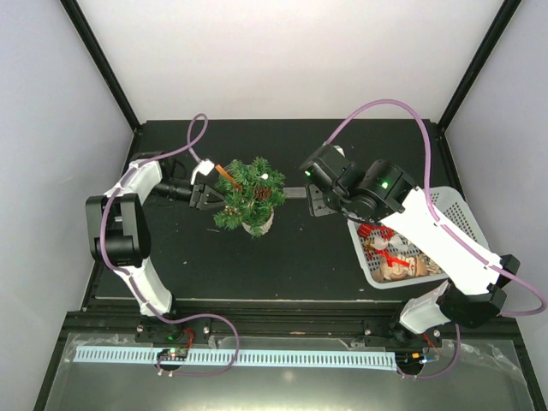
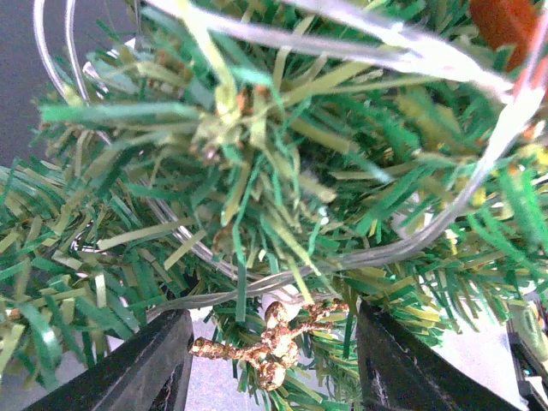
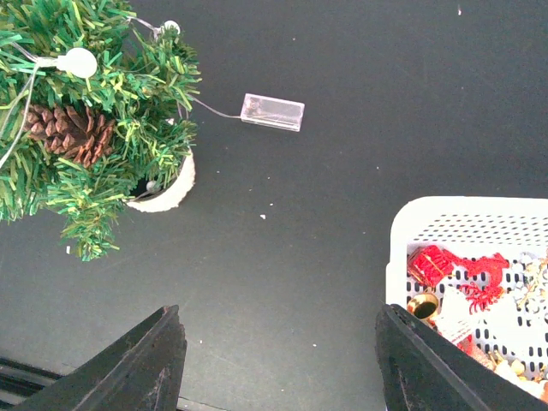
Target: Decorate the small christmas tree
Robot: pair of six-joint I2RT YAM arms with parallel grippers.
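Note:
The small christmas tree (image 1: 248, 193) stands in its white pot (image 1: 259, 228) at the table's middle; it also shows in the right wrist view (image 3: 94, 128). It carries a pine cone (image 3: 64, 133), a clear light string with a white bulb (image 3: 80, 62), and an orange piece (image 1: 224, 172). My left gripper (image 1: 209, 196) is open against the tree's left side. In the left wrist view a gold glitter ornament (image 2: 274, 338) hangs among the branches (image 2: 257, 171) between the open fingers (image 2: 154, 368). My right gripper (image 3: 278, 368) is open and empty, above bare table between tree and basket.
A white basket (image 1: 452, 205) at the right holds ornaments: a red gift box (image 3: 431, 264), a gold bell (image 3: 423, 304) and a red reindeer (image 3: 484, 287). The light string's clear battery box (image 3: 272, 111) lies on the black table right of the tree.

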